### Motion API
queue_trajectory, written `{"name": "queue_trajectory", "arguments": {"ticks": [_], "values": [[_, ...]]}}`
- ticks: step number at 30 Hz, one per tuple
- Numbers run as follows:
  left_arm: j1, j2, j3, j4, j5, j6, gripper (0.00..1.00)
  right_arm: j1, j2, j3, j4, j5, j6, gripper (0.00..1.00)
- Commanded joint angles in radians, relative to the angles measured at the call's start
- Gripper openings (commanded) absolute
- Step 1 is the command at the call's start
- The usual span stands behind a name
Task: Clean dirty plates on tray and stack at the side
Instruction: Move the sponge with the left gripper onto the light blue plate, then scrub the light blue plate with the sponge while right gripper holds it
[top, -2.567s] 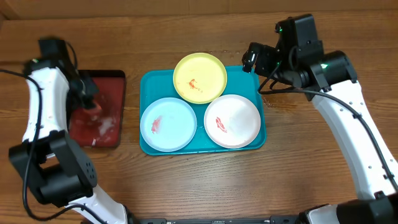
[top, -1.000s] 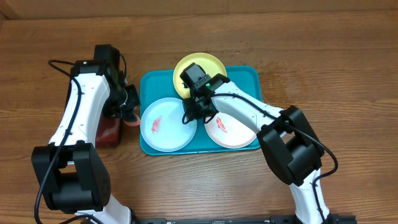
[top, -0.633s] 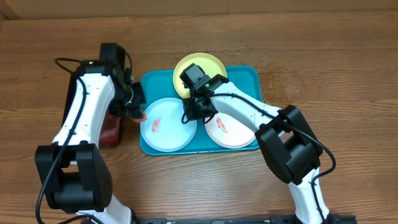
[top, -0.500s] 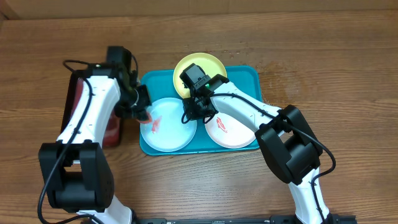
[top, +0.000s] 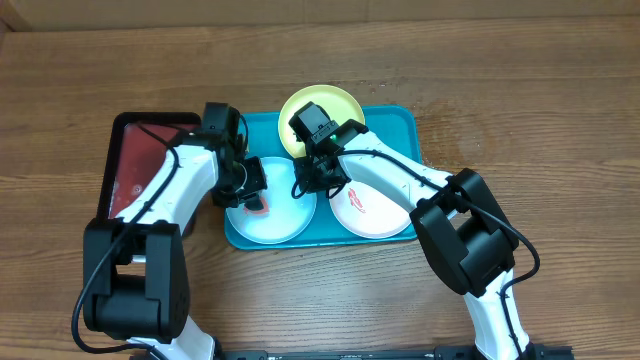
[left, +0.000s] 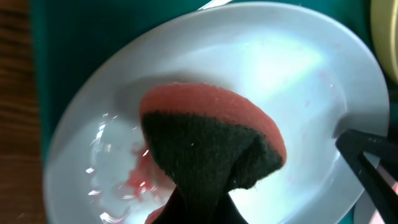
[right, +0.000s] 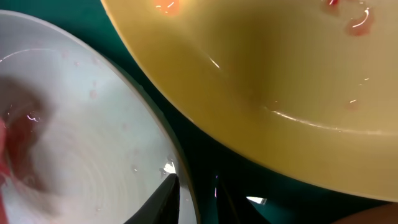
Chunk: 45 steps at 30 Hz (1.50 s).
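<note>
The turquoise tray (top: 405, 125) sits mid-table with all three plates on it, none stacked at the side yet. The yellow-green plate (top: 340, 100), far, and the white plate (top: 378, 215), right, show red smears. On the light blue plate (top: 275, 225), near left, the left gripper (top: 250, 195) clamps a sponge (left: 211, 137) over a smear. The right gripper (top: 311, 183), nearly closed, seems to pinch that plate's right rim.

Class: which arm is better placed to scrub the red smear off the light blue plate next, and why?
Left. The left fingers hold the sponge on the light blue plate, right beside the red smear. The right fingers only straddle that plate's rim and carry no sponge.
</note>
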Motion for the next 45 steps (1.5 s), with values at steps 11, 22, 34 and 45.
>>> {"name": "queue_trajectory", "arguments": {"ticks": [11,22,34,45], "values": [[-0.109,0.008,-0.056,0.090,-0.082,-0.119,0.04,0.004,0.027,0.004,0.002,0.007,0.005,0.22],[-0.119,0.064,-0.086,0.075,-0.195,-0.115,0.04,0.004,0.027,0.004,-0.001,0.007,0.005,0.23],[-0.116,0.072,-0.077,0.027,-0.495,0.019,0.04,0.004,0.027,0.004,-0.015,0.008,0.005,0.26],[-0.116,0.071,0.002,0.068,-0.327,0.020,0.44,0.004,0.027,0.004,-0.015,0.008,0.005,0.27]]}}
